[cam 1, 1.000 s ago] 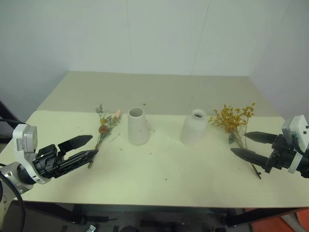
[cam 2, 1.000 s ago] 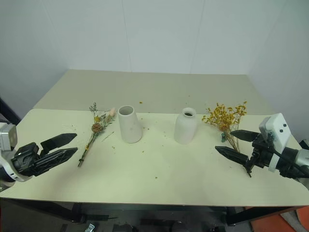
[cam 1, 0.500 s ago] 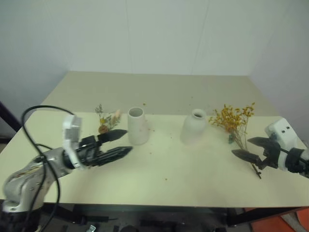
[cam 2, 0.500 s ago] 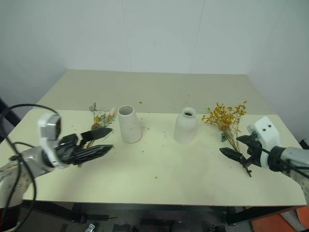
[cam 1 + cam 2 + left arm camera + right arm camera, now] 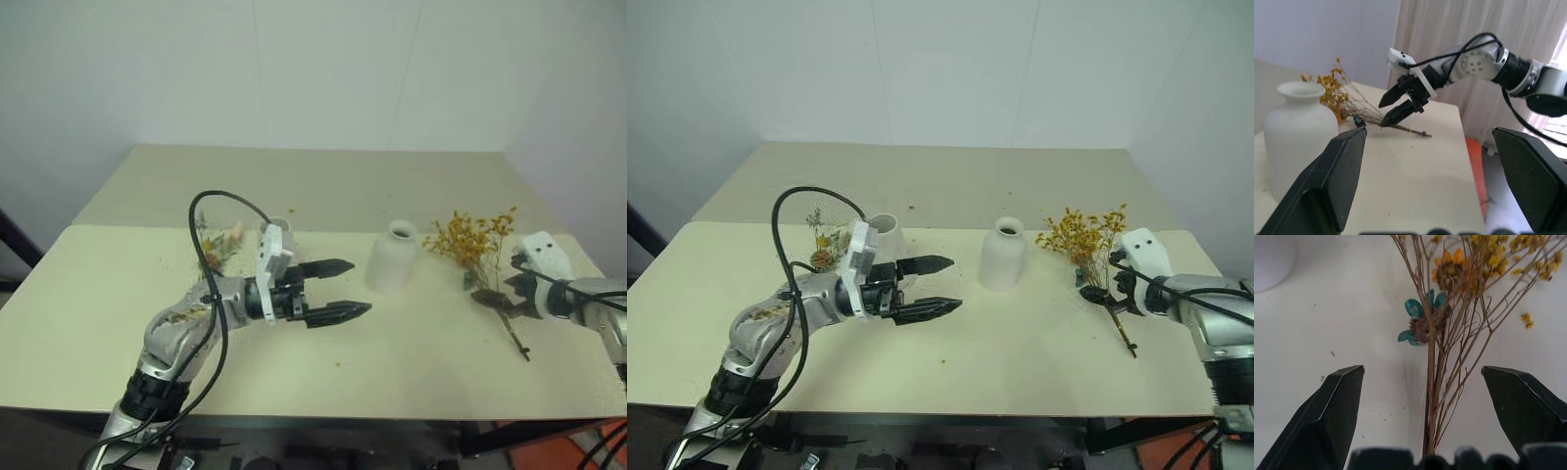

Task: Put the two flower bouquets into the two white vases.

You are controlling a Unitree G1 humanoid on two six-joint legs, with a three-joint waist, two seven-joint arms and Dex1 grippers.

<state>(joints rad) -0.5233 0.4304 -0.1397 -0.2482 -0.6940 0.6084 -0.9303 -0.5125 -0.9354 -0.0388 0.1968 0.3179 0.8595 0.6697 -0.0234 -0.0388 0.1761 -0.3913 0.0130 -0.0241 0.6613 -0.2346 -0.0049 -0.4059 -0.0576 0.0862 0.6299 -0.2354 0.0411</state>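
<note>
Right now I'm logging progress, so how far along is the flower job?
Nothing is done: the bottle vase and cone vase stand empty. In hand: the right gripper, jaws open, straddles the stems of the yellow bouquet, which lies on the table. The left gripper hangs open and empty. Left: grasp and place both bouquets, including the grey-green bouquet.

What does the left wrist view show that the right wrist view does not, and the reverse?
Left wrist view, not the right: the right pincer seen from outside, open at the stems of the yellow bouquet, a curtain behind it, and the left pincer, open. Right wrist view, not the left: an orange flower head. Both: that bouquet, its teal bloom and the table.
</note>
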